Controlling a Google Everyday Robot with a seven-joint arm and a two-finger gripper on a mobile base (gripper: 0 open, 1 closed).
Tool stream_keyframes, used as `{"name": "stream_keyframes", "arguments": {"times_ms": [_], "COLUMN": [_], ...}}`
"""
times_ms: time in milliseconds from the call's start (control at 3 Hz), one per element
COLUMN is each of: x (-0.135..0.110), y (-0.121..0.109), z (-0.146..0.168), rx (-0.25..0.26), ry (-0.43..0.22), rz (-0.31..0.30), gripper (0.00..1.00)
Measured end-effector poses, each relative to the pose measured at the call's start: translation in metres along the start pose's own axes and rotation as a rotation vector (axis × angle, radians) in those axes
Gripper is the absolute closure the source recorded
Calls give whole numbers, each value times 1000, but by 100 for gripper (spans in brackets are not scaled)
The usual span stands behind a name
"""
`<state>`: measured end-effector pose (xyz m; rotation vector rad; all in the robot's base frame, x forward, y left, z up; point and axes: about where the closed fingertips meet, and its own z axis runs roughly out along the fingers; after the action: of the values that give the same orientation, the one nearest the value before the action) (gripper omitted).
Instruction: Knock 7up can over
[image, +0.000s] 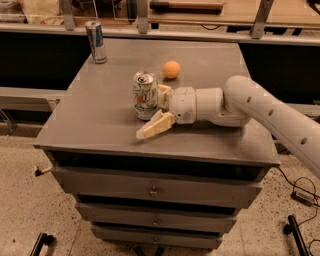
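The 7up can (145, 95), white and green with a silver top, stands upright near the middle of the grey cabinet top (100, 115). My gripper (152, 113) reaches in from the right at table height, right against the can's right side. It is open. One pale finger (156, 125) lies in front of the can's base, pointing left. The other finger (163, 92) shows just behind the can's right edge. The can sits partly between them.
A taller slim silver and blue can (96, 41) stands at the far left corner. An orange ball (171, 69) lies behind the 7up can, close to my wrist. The cabinet has drawers (152, 191) below, and a shelf runs behind it.
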<state>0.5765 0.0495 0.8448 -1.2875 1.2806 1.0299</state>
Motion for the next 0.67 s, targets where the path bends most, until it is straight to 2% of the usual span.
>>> {"name": "stream_keyframes", "arguments": {"times_ms": [667], "x": [-2], "y": [2], "z": [5], "rx": [-9], "ry": [-2], "rz": [-1], "gripper": [53]}}
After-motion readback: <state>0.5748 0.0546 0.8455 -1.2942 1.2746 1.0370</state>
